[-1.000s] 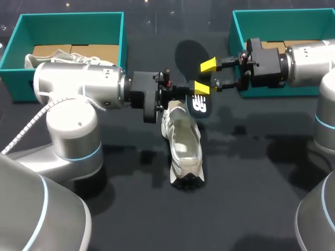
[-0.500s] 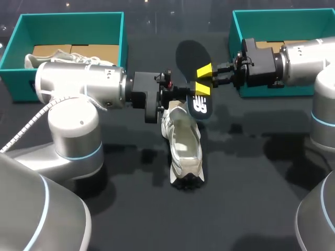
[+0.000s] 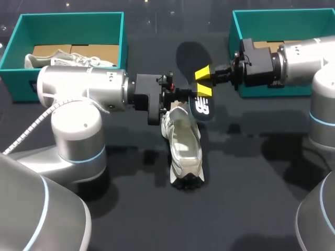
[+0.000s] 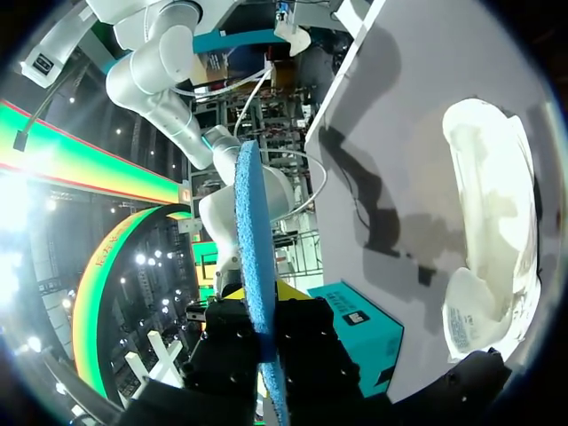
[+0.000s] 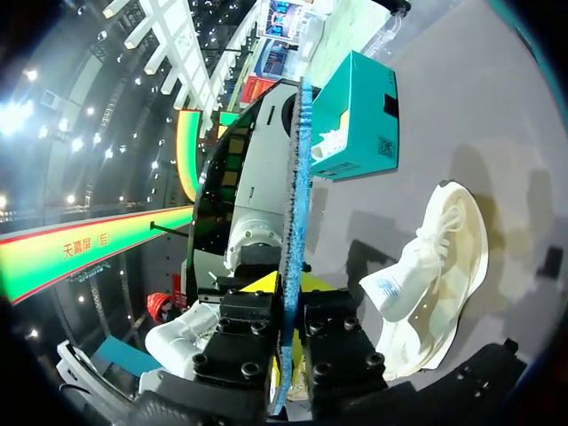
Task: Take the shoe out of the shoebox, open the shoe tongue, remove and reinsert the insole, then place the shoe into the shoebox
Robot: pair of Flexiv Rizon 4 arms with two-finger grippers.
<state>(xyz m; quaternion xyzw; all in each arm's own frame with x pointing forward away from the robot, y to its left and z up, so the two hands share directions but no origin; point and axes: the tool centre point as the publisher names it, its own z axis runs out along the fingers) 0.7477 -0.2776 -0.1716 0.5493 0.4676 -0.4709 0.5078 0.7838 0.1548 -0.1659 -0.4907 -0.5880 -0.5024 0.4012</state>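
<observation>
Dark insole with a white logo and blue edge [image 3: 201, 106]: held up off the black table [image 3: 251, 209], just over the far end of the cream sneaker [image 3: 184, 149].

Your left gripper [image 3: 180, 94] is clamped on the insole from one side. Your right gripper [image 3: 203, 81] has its yellow tips closed on it from the other. Both wrist views show the insole edge-on between the finger blocks.

The sneaker lies on the table, outside both boxes, between the left teal cardboard shoebox [image 3: 15, 63] and the right teal shoebox [image 3: 235, 31].
</observation>
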